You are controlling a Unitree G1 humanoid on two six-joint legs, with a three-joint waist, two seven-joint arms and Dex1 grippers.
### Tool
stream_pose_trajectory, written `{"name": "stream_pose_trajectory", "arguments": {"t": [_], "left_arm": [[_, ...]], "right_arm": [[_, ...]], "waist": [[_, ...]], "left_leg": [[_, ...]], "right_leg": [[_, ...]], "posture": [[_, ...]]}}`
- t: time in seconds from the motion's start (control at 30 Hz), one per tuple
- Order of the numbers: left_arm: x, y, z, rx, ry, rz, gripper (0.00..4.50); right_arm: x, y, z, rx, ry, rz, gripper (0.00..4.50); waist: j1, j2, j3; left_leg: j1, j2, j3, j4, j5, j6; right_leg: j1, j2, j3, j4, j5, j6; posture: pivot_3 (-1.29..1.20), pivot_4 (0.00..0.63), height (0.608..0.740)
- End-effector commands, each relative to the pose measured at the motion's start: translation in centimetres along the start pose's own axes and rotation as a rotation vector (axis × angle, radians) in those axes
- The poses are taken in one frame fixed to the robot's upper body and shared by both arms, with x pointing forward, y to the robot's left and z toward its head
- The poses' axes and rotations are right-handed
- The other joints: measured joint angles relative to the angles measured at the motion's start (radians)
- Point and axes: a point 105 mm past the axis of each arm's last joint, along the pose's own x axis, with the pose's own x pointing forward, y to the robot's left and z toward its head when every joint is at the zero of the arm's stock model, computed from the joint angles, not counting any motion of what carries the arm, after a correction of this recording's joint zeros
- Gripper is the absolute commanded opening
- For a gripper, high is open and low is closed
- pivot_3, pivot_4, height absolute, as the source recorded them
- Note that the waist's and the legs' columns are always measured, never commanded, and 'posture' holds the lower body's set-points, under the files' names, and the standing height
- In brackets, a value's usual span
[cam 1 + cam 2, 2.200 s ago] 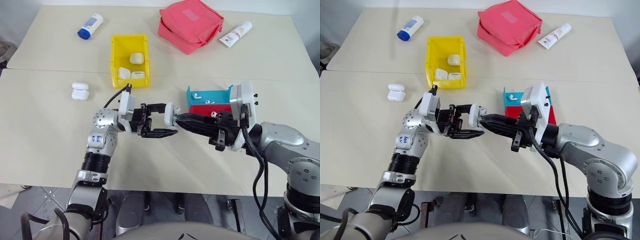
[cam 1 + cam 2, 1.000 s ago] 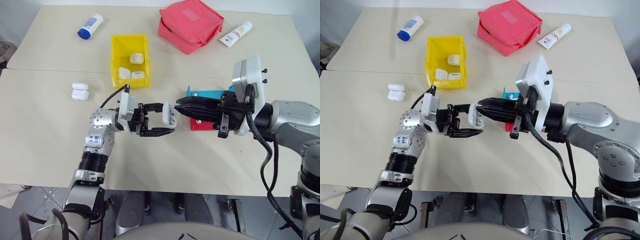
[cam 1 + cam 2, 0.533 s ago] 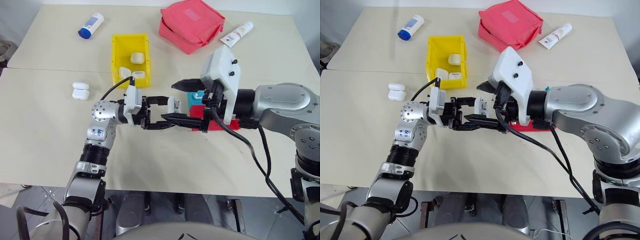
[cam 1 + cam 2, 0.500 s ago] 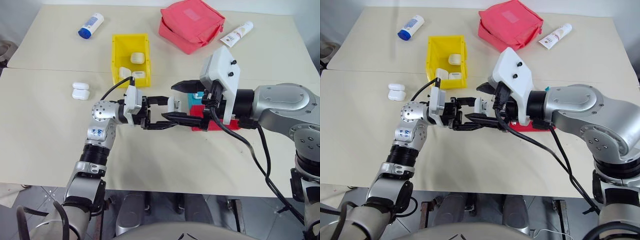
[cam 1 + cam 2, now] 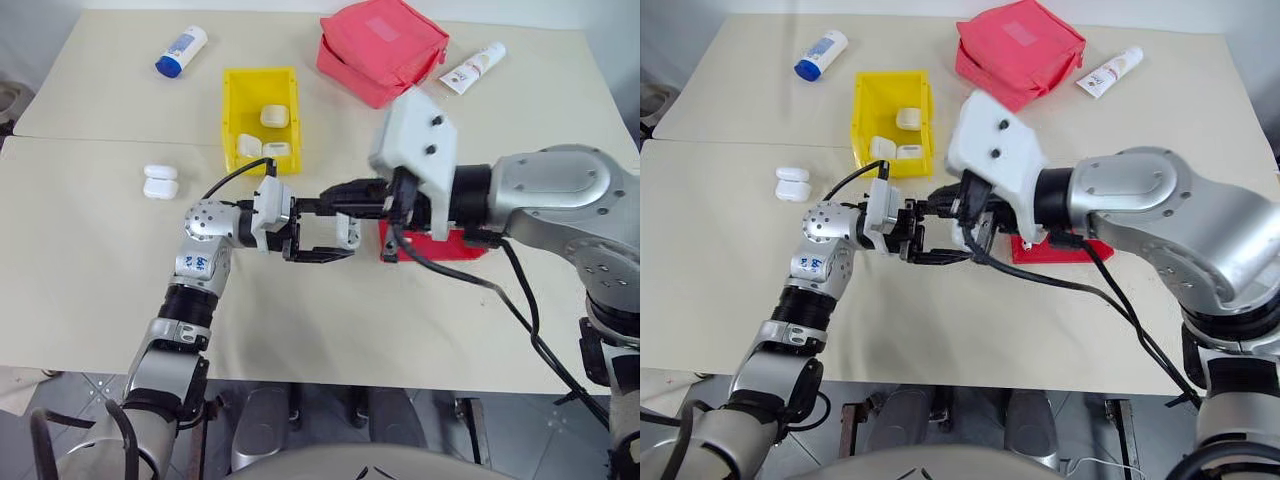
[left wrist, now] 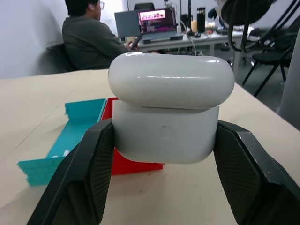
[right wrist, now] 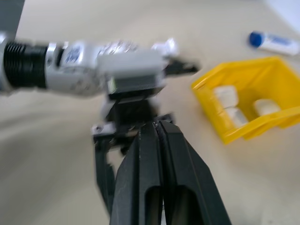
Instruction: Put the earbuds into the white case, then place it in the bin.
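Left wrist view: the small glossy white rounded earbud case (image 6: 171, 112) sits squeezed between two black fingers (image 6: 89, 173), its hinged lid swung back, open, with a thin seam showing under it.
Left gripper (image 5: 345, 232): closed tight on that white case, holding it clear above the beige table (image 5: 90, 260), pointing across toward the other arm.
Right gripper (image 7: 157, 129): its two black fingers are pressed together with nothing between them, tips resting right at the top of the left gripper, above the held case; whether they touch the case I can't tell.
Yellow bin (image 5: 260, 118): the bright yellow open-top plastic bin stands further back on the table, well apart from the held case, with three more white cases (image 5: 274, 116) lying inside.
Spare case (image 5: 160, 182): another white earbud case lies alone on the table, to the left of the bin.
Earbuds: none that I can make out from here.
Trays: a teal plastic tray (image 6: 70, 136) and a red plastic tray (image 5: 435, 243) sit side by side under the right arm.
Back of table: a pink fabric pouch (image 5: 380, 48), a white bottle with a blue cap (image 5: 180, 52) and a white tube (image 5: 472, 67).
Background: a person in a dark top (image 6: 91, 40) sits at a desk with a laptop.
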Motion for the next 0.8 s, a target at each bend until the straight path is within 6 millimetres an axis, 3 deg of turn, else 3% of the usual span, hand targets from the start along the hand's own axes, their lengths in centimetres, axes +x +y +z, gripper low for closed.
{"name": "stream_pose_trajectory", "arguments": {"t": [0.03,0.2,0.33,0.53,0.7,0.8], "left_arm": [[0.2,0.4,0.8,0.055,0.01,-0.016,2.79],[0.1,0.7,1.0,0.076,0.022,-0.02,2.79],[-0.7,1.1,1.6,0.093,0.02,0.008,2.79],[-1.5,1.2,1.8,0.094,0.017,0.048,2.79],[-1.9,1.6,2.2,0.099,0.007,0.115,2.79],[-2.6,2.5,2.5,0.099,0.006,0.192,2.79]], "right_arm": [[0.0,0.0,-0.2,-0.081,0.063,0.005,0.05],[0.0,-0.4,-0.8,-0.127,0.116,0.001,0.05],[-1.7,-2.1,-1.8,-0.154,0.202,-0.069,0.05],[-3.6,-2.8,-3.1,-0.123,0.249,-0.102,0.05],[-4.9,-3.8,-2.6,0.0,0.056,-0.175,0.05],[-6.4,-3.0,-4.9,0.03,0.005,-0.157,0.61]], "waist": [[-0.001,0.0,0.0],[-0.001,0.0,0.0],[0.0,0.0,0.0],[-0.001,0.0,0.0],[0.0,-0.001,0.0],[0.01,-0.002,0.0]], "left_leg": [[0.0,0.0,0.0,0.0,0.0,0.0],[0.0,0.0,0.0,0.0,0.0,0.0],[0.0,0.0,0.0,0.0,0.0,0.0],[0.0,0.0,0.0,0.0,0.0,0.0],[0.0,0.0,0.0,0.0,0.0,0.0],[0.0,0.0,-0.001,0.0,0.0,0.0]], "right_leg": [[0.0,0.0,0.0,0.0,0.0,0.0],[0.0,0.0,0.0,0.0,0.0,0.0],[0.0,0.0,0.0,0.0,0.0,0.0],[0.0,0.0,0.0,0.0,0.0,0.0],[0.0,0.0,0.0,0.0,0.0,0.0],[0.001,0.0,-0.001,0.0,0.0,0.0]], "posture": [[0.0,0.15,0.74],[0.0,0.15,0.74],[0.0,0.15,0.74],[0.0,0.15,0.74],[0.0,0.15,0.74],[0.0,0.15,0.74]]}}
